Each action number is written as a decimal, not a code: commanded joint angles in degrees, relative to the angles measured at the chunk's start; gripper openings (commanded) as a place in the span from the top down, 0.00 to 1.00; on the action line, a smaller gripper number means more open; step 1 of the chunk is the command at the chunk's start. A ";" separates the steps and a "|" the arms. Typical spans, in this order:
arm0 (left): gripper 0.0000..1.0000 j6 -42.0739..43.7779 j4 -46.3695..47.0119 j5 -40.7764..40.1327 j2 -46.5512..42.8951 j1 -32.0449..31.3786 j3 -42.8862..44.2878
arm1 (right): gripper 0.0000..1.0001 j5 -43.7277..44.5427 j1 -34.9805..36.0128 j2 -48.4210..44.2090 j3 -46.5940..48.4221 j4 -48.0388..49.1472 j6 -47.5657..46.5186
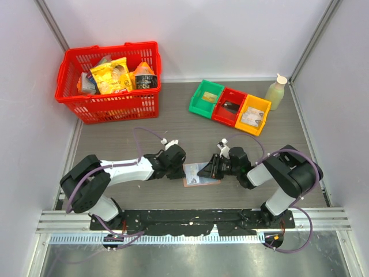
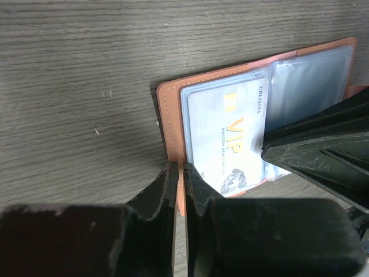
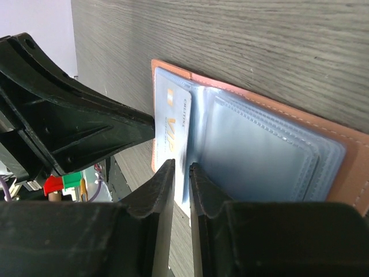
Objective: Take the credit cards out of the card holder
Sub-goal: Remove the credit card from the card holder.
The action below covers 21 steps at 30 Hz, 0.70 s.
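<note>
The grey wood-grain tabletop (image 1: 190, 135) carries everything. At its far left stands a red basket (image 1: 115, 107) of snack packets. Far right is a row of three small bins (image 1: 222, 119), green, red and yellow, with a pale bottle (image 1: 276, 92) just beside them. None of their labels can be read from above.

Both arms reach inward from the near edge and meet over the card holder (image 1: 196, 180). It lies opened flat on the tabletop between them, near the arms and well apart from the basket and bins.

The left tool (image 2: 180, 173) has its jaws together on the holder's pinkish-tan stitched left edge, apparently to pin the holder down so that it does not slide along with the card.

The right tool (image 3: 182, 173) comes in from the opposite side. Its jaws are closing on the pale edge of a credit card (image 2: 222, 133), which sits in the left clear blue sleeve. I cannot tell whether the sleeve film is between them too. The sleeve on the right looks empty from here.

The card shows a gold "VIP" and a small gold chip-like patch. The line under it seems to begin "MAISON NEW", and the rest is too small to read.
</note>
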 commanded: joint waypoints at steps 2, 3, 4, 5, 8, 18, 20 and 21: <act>0.89 -0.77 1.34 -0.12 1.46 -1.17 -0.74 | 0.79 -2.49 -0.11 2.83 1.25 6.55 1.42; 0.89 -0.86 1.34 -0.04 1.55 -1.34 -0.65 | 0.79 -3.27 -0.19 3.18 1.17 7.53 1.68; 0.89 -0.95 1.43 -0.04 1.72 -1.43 -0.47 | 0.79 -3.63 -0.02 4.23 1.17 9.45 2.64; 0.90 -0.95 1.51 -0.04 1.90 -1.60 -0.47 | 0.80 -4.16 -0.02 4.59 0.99 10.60 3.26; 0.91 -1.30 1.43 -0.39 2.16 -1.78 -0.47 | 0.87 -4.77 -0.11 6.26 0.38 14.73 5.19; 1.00 -3.49 2.13 -3.02 -0.03 -1.78 -3.19 | 0.99 -5.92 -1.77 4.94 -2.00 15.98 5.47; 1.00 -3.67 2.48 -3.11 -1.08 -1.78 -3.46 | 0.99 -5.74 -1.95 4.33 -1.82 13.96 4.50; 0.99 -3.67 2.92 -3.11 -1.96 -1.78 -3.72 | 1.00 -5.74 -2.04 4.15 -1.65 12.30 3.80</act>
